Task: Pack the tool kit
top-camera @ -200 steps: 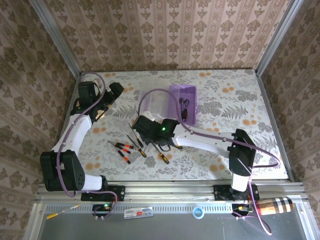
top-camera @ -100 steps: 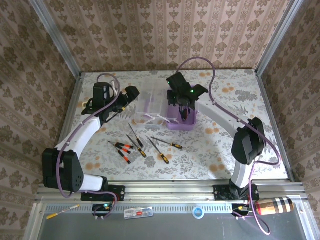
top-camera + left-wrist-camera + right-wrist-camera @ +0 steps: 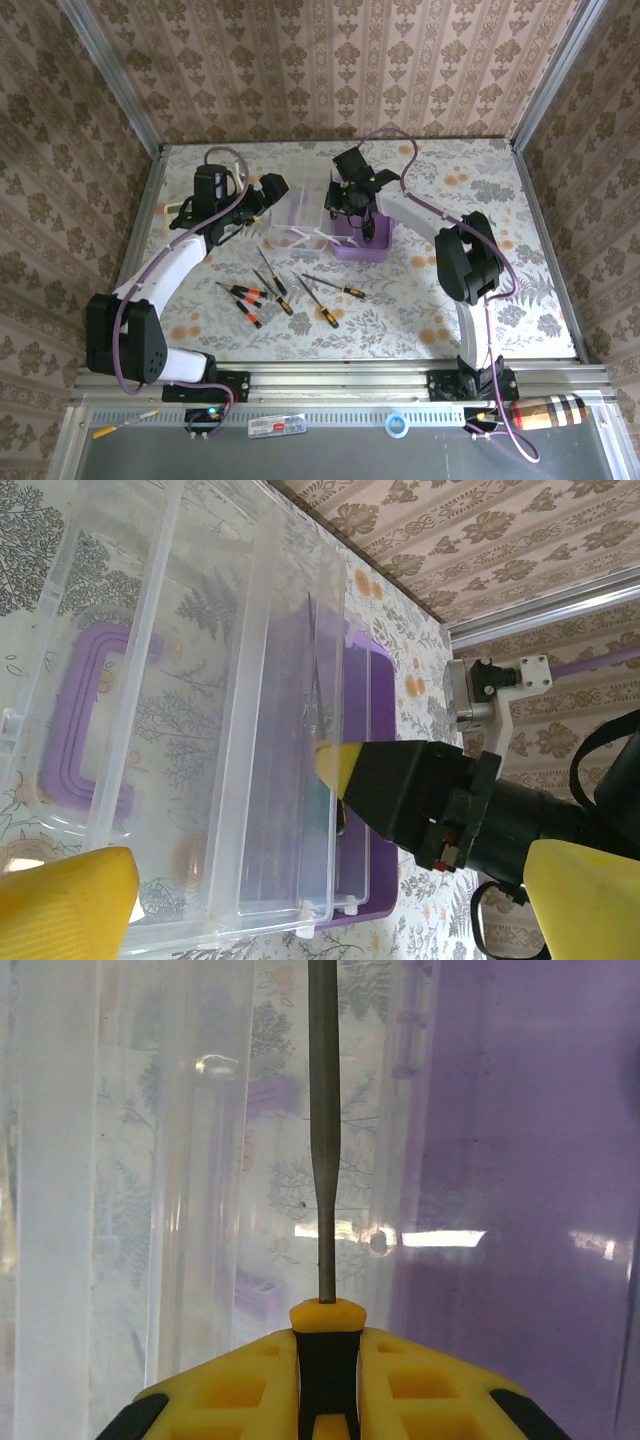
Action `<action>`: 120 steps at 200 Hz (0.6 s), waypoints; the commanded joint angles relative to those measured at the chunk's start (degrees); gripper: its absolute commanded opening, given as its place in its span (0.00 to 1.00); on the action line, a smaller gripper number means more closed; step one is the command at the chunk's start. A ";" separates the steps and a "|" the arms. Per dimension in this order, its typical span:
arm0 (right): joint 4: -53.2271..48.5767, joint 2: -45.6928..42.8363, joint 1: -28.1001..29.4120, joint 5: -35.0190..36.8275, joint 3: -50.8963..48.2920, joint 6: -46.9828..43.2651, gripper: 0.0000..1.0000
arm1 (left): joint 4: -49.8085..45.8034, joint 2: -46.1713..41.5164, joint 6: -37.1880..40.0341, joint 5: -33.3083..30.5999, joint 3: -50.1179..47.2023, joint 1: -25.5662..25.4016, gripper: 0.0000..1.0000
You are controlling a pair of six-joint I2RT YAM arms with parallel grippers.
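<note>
Ideally the right claw, clamped on a screwdriver, lays it flat in the purple box; the left claw gapes empty.

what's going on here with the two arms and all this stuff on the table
The right end effector grips a screwdriver by its handle and holds it at the purple box. The left end effector is open, next to the clear lid. Several loose screwdrivers lie on the table, not yet packed.
</note>
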 commanded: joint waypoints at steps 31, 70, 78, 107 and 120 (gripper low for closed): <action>6.97 0.65 -1.81 -7.83 -1.27 4.76 0.22 | 0.72 0.02 0.46 0.92 0.47 -0.05 1.00; 10.31 1.39 -2.96 -12.69 -2.38 6.01 0.34 | 0.74 0.18 0.53 0.91 0.53 -0.05 1.00; 10.82 1.67 -3.13 -13.63 -2.29 6.25 0.36 | 0.67 0.24 0.62 0.90 0.51 -0.01 1.00; 11.95 2.07 -3.50 -16.73 -2.28 6.75 0.38 | 0.46 0.32 0.97 0.61 0.62 -0.04 1.00; 11.61 1.37 -3.50 -16.73 -2.33 6.12 0.38 | 0.30 0.32 1.07 0.50 0.63 0.03 1.00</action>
